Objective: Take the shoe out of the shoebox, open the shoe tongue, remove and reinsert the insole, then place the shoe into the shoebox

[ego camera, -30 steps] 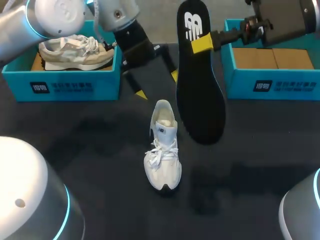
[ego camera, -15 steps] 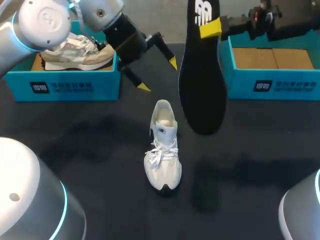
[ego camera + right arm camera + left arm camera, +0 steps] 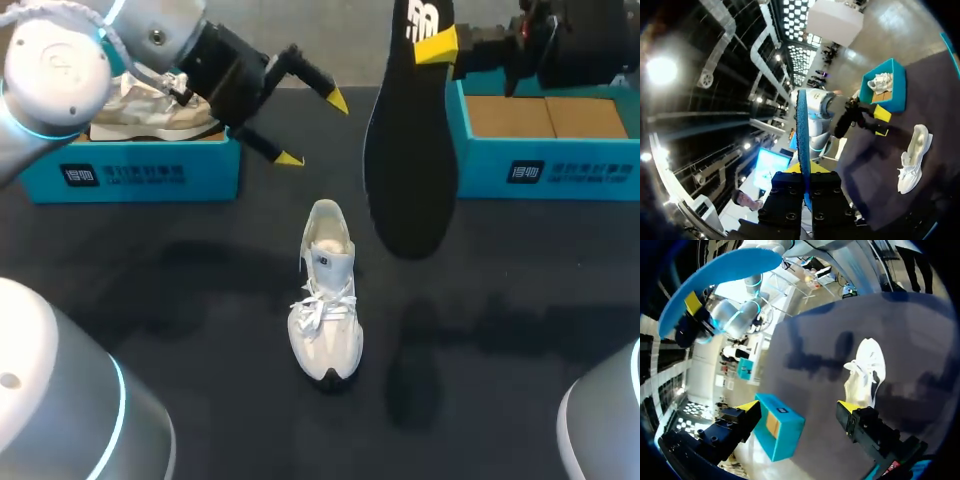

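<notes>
Right now the right hand [image 3: 437, 45] is closed on the insole [image 3: 410, 150], pinched near one end only. The long free end hangs down over the surface [image 3: 200, 300]. In the right wrist view the right hand [image 3: 805, 172] is seen clamped on the insole [image 3: 801, 130] edge-on, blue side showing.

The left hand [image 3: 313, 128] is open with nothing gripped, raised above the surface, fingers spread wide. The same is seen in the left wrist view: left hand [image 3: 797, 406] open, shoe [image 3: 867, 370] ahead of it and well apart.

Taking the shoe [image 3: 325, 295] as clock centre in the head view:
- the shoe is upright on its sole, toe to 6, heel opening to 12
- the insole tip is near, at 1, not touching
- the left hand is at 12
- the left shoebox [image 3: 130, 170] is at 10, with a second shoe [image 3: 150, 105] in it
- the right shoebox [image 3: 560, 170] is at 2, with no shoe seen in it

Judged step: the insole is out and is to be put back.

Risks:
- The insole could swing or slip, since only one end is gripped.
- The free end could miss the opening or catch on the collar or tongue.
- The shoe is unheld, so it could be pushed or tipped when the insole is pressed in.
- The insole could be folded if driven in at a steep angle.
</notes>
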Tool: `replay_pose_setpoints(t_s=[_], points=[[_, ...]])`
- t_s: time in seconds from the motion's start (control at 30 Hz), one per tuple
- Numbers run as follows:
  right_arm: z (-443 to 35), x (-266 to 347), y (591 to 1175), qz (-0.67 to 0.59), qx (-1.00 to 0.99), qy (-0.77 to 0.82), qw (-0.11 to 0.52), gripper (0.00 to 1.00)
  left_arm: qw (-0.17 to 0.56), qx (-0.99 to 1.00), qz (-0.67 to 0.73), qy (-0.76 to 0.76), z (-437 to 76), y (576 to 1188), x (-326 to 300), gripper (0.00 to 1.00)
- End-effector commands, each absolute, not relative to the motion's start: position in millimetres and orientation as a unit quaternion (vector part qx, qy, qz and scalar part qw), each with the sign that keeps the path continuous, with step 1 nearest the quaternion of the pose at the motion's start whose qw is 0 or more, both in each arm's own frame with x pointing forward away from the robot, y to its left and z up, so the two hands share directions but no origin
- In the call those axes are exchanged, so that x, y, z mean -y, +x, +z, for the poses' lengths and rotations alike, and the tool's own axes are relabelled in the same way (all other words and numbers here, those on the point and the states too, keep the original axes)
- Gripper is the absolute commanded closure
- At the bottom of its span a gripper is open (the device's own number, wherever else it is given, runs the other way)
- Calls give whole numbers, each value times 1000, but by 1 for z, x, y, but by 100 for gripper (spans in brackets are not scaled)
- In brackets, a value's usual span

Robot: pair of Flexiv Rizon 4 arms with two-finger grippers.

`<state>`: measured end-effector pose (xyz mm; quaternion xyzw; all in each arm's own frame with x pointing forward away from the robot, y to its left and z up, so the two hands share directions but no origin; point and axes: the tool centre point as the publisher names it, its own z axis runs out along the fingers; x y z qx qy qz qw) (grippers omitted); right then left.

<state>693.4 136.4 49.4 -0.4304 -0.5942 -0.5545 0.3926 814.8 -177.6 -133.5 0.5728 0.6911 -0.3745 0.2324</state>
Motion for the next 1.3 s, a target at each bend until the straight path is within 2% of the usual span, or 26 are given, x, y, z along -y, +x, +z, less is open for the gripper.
replay_pose_setpoints(t_s=[0.03,0.57,1.0,1.3], points=[[39,-138,699,-546,562,-455,423,100,283,-664,-400,564,-117,808,170,0],[14,-136,731,-520,462,-524,492,100,400,-564,-444,570,-61,795,164,0],[3,-143,766,-465,458,-564,506,100,488,-496,-456,555,-50,779,168,0],[-10,-157,789,-442,459,-573,515,100,512,-468,-474,542,-40,765,170,0]])
